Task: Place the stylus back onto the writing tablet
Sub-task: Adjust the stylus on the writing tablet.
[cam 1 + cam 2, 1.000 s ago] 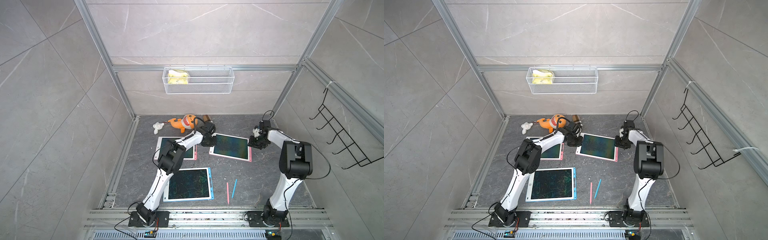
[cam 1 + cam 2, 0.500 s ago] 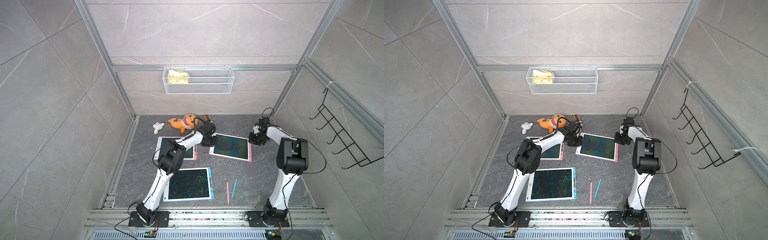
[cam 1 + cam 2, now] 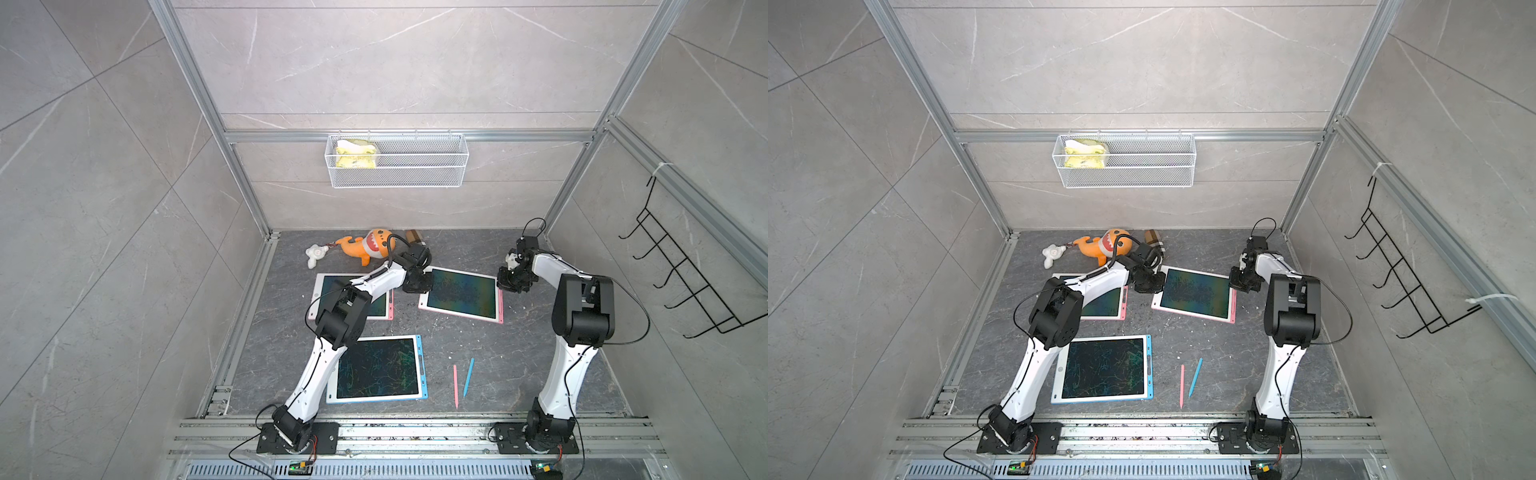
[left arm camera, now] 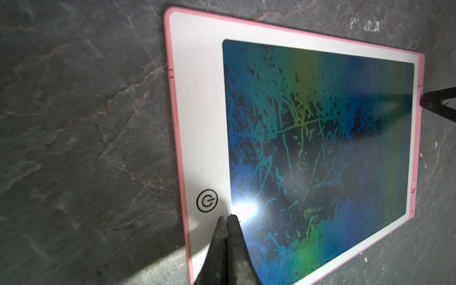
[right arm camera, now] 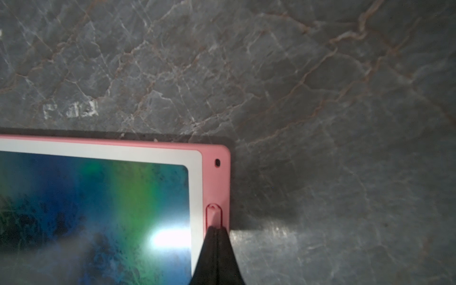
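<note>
- While the pink tablet (image 3: 461, 293) was seen flat on the table (image 3: 478, 345), the left fingers (image 4: 219, 246) were pressed shut, empty, tips over its white border beside the round button (image 4: 207, 201).
- The right fingers (image 5: 209, 251) were shut with nothing gripped, tips at the slot (image 5: 214, 213) in the tablet's opposite pink edge.
- A pink stylus (image 3: 456, 386) was seen on the table just beside a blue stylus (image 3: 468, 377), well apart from that tablet.

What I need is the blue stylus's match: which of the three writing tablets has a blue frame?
The blue-framed tablet at the front; the left tablet and right tablet behind are pink-framed.
</note>
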{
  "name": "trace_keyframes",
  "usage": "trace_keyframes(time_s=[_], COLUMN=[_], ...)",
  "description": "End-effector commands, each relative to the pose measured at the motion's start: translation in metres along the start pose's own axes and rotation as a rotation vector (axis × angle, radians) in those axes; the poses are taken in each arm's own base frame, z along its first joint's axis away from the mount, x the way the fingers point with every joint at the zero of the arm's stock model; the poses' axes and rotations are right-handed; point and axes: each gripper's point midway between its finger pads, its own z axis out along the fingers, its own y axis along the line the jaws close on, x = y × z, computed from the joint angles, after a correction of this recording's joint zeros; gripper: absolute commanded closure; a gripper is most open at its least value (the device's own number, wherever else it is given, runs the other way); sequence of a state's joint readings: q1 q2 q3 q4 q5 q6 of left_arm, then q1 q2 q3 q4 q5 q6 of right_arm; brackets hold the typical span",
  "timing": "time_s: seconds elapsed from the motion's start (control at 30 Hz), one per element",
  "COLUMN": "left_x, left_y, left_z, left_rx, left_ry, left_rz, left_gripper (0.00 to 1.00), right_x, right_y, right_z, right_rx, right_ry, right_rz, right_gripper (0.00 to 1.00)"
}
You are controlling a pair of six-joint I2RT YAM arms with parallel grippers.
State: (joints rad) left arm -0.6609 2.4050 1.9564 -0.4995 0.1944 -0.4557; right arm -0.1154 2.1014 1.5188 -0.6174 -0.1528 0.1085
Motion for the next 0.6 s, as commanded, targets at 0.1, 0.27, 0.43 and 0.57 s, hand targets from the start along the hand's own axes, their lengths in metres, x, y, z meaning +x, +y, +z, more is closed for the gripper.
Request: trace_keyframes(time_s=[0.1, 0.27, 0.43, 0.57], left_x=[0.027, 0.026, 0.025, 0.027], left_y=[0.020, 0.019, 0.019, 0.019], left_z=[0.005, 0.004, 0.002, 0.002], left_rx=[-0.060, -0.059, -0.057, -0.056], left_ry=[0.100, 0.097, 0.092, 0.096], left_rz=[-0.016, -0.020, -0.030, -0.032], left_gripper=[1.00, 1.00, 1.00, 1.00], right_x=[0.028, 0.032, 0.023, 0.018], right_y=[-0.017, -0.021, -0.014, -0.008], right_z=[0.020, 0.017, -0.010, -0.036], right_rx=[0.076, 0.105, 0.098, 0.086], right_ry=[0.096, 0.103, 0.035, -0.014], right_rz=[0.001, -0.006, -0.010, -0.001], right_gripper=[1.00, 1.00, 1.00, 1.00])
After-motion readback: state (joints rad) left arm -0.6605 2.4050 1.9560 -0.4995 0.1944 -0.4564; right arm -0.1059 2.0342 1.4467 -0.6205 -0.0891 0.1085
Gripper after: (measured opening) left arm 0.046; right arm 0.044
